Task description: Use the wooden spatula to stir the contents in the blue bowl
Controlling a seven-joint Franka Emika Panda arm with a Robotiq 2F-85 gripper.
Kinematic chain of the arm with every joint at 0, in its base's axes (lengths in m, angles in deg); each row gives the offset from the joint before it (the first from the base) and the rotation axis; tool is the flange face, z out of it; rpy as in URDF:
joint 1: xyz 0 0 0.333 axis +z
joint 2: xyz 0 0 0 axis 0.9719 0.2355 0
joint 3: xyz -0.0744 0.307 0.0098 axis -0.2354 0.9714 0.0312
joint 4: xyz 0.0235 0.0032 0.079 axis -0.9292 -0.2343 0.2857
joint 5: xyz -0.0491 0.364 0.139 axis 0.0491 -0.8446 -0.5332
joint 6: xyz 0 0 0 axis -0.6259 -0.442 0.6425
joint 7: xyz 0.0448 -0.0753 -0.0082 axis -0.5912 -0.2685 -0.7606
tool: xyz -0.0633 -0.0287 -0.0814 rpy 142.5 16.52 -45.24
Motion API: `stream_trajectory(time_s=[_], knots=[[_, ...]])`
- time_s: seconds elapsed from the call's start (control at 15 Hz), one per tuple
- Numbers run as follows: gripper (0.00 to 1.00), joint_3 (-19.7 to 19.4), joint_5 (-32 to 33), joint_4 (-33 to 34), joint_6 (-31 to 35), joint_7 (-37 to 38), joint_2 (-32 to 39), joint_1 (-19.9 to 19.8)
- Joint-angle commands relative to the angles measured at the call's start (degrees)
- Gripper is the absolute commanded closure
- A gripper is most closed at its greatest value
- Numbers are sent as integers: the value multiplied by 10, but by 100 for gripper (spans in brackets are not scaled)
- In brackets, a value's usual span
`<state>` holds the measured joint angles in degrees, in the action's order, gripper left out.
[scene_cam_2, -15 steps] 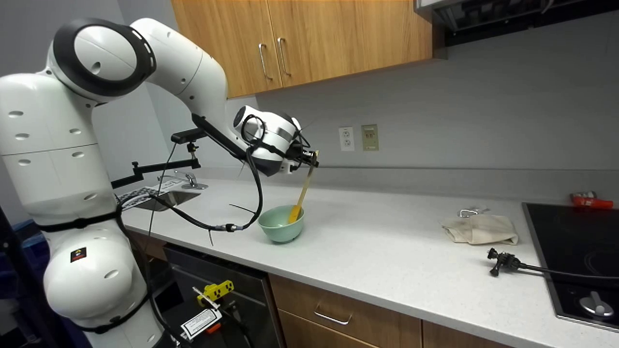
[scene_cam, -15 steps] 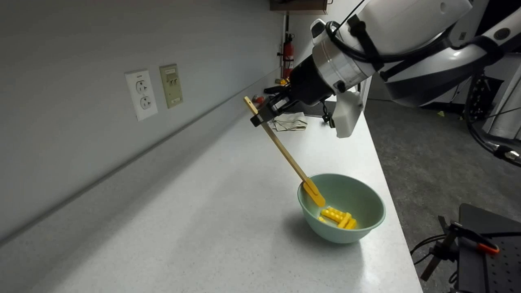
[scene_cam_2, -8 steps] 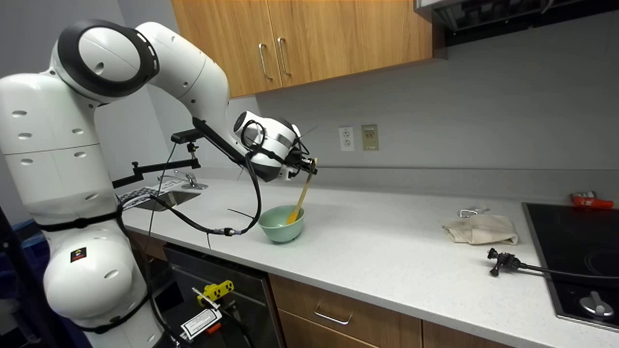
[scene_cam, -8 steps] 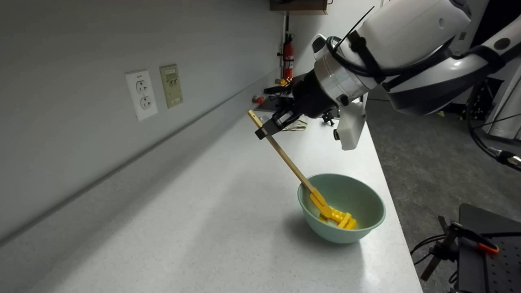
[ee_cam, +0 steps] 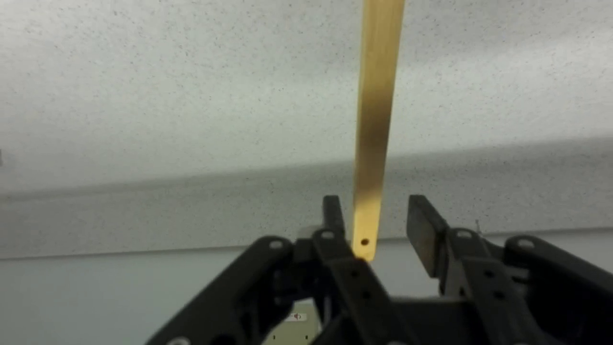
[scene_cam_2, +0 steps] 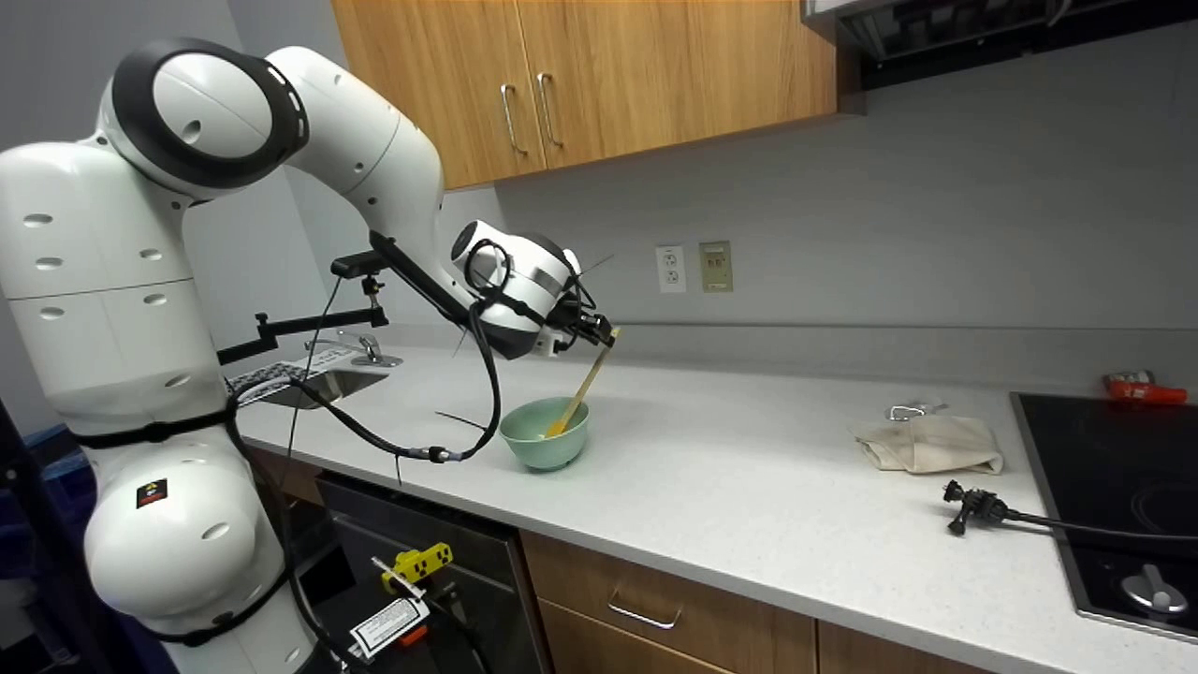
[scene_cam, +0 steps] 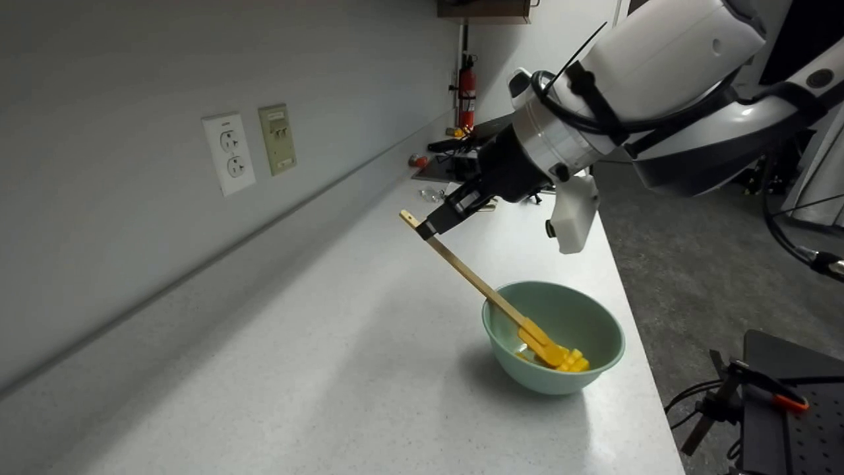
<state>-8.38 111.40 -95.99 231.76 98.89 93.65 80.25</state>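
The wooden spatula point(scene_cam: 471, 277) leans over the rim of the blue bowl point(scene_cam: 597, 316), its yellow blade down among the yellow contents point(scene_cam: 577, 361). In the wrist view my gripper point(ee_cam: 374, 203) stands open around the upper handle of the spatula point(ee_cam: 377, 96). A gap shows on either side of the wood, wider toward the right fingertip point(ee_cam: 422, 215). The handle's holed end lies between the fingers, nearer the left one. Both exterior views put the gripper point(scene_cam_2: 610, 339) above and to one side of the bowl point(scene_cam_2: 543, 457). The blade covers part of the contents.
The bowl sits near the counter's front edge point(scene_cam: 633, 369). Behind the gripper rises the back wall with an outlet point(scene_cam: 229, 154). Further along the counter are a folded cloth point(scene_cam_2: 931, 445), a black clamp point(scene_cam_2: 978, 506) and a cooktop point(scene_cam_2: 1123, 468). A sink point(scene_cam_2: 342, 384) is beyond the bowl.
My gripper has come down and opened from its hold on the handle. The spatula now slants lower, its blade deeper in the bowl, and the yellow bits have shifted away from the handle side.
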Motion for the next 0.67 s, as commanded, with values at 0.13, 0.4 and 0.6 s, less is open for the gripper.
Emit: stream_trajectory(time_s=[0.13, 0.4, 0.6], knots=[[12, 5, -39, -16, 0, -29, -4, -2], [0, 9, -80, -35, -1, -68, -4, -3], [0, 12, -109, -46, -1, -111, -3, -5]])
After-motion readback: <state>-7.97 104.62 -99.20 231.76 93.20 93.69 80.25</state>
